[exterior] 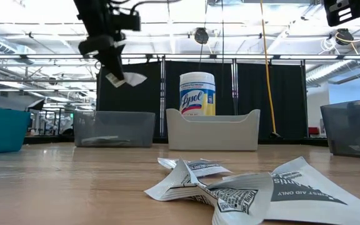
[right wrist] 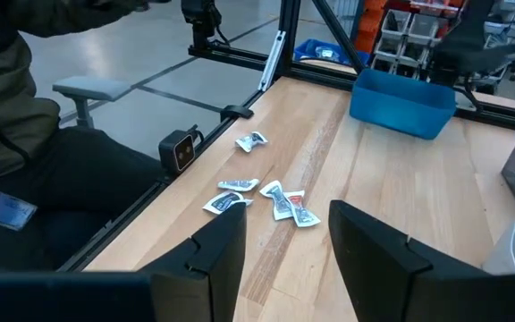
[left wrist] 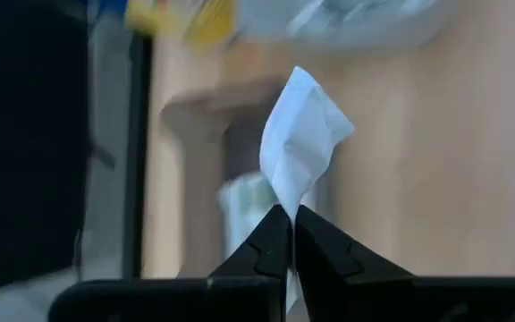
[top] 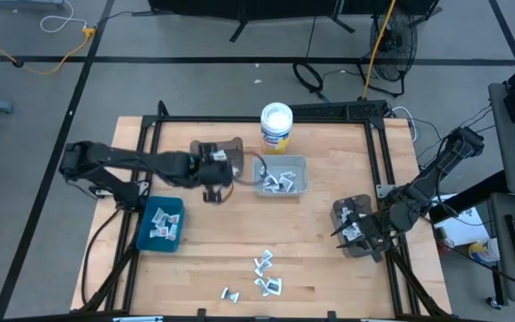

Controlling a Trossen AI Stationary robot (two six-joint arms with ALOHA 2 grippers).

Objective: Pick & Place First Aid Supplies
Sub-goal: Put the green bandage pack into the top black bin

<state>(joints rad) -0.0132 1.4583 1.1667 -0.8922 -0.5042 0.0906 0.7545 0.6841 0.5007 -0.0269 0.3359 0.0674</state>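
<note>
While the table edge nearest the low camera carries the loose supplies, the scene runs outward as follows:

Loose packets: small crumpled white packets (top: 265, 274) with dark print lie scattered on the bare wood near the front edge of the table (top: 329, 241); in the right wrist view the same cluster (right wrist: 275, 201) lies flat, some touching, one apart

Blue bin: blue bin (top: 160, 224) at front left, holding several packets

Right gripper: right gripper (top: 345, 231) over the dark bin (top: 354, 225) at the right edge; fingers spread with a clear gap; nothing between them

Left gripper: left gripper (top: 211, 190) raised above the table between the blue bin and the grey bin (top: 281, 176); fingertips (left wrist: 275, 240) pressed together, pinching one white packet (left wrist: 299, 143) by its corner; the packet (exterior: 125, 79) hangs clear of the table

Grey bin: holds several packets; another clear bin (top: 217, 154) stands just to its left

Far edge: white round tub (top: 275, 125) with a blue-yellow label, upright behind the grey bin
</note>
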